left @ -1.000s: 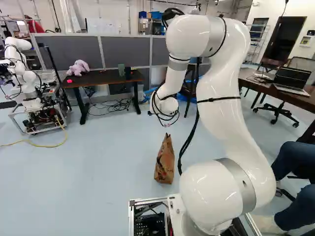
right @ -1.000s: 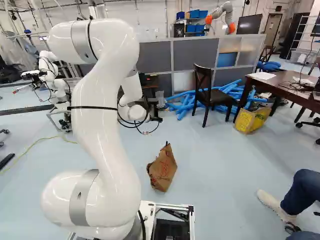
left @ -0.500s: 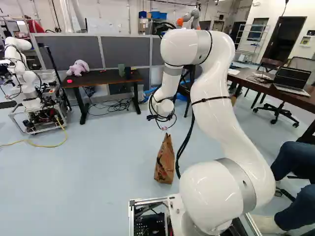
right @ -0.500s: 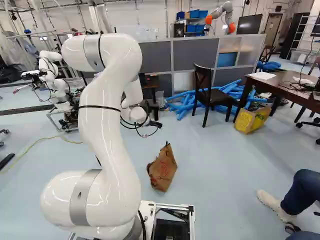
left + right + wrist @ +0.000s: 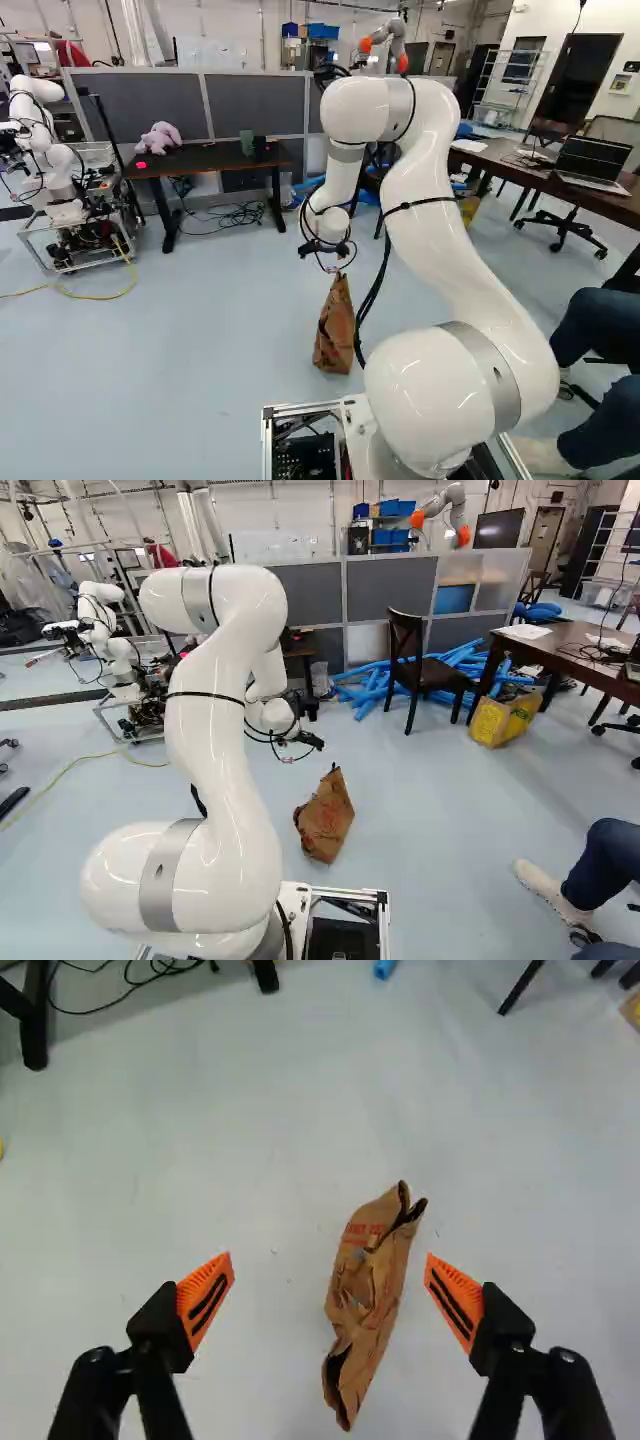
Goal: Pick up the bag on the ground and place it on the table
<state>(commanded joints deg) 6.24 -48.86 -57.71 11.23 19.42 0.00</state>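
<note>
Orange-padded black gripper (image 5: 329,1256): spread wide, holding nothing; seen from above, the bag lies between the lines of its fingers, touching neither.
Jointed white arm (image 5: 420,230): lower than a second ago, bringing the gripper down closer to the bag; the base has not moved.
Crumpled brown paper bag (image 5: 324,817): standing near, ahead of the base, unshifted on the pale, smooth floor (image 5: 200,350).
Approach: judged early, with the grasp still to come; more descent seems needed, then a gentle squeeze, as thin paper could crumple or tip if one finger pushes first.
Dark-topped, black-legged desk (image 5: 205,158): far left, bearing a lilac plush toy (image 5: 158,138).
Brown wooden desk (image 5: 565,645): far right; which desk is meant, I cannot tell.
</note>
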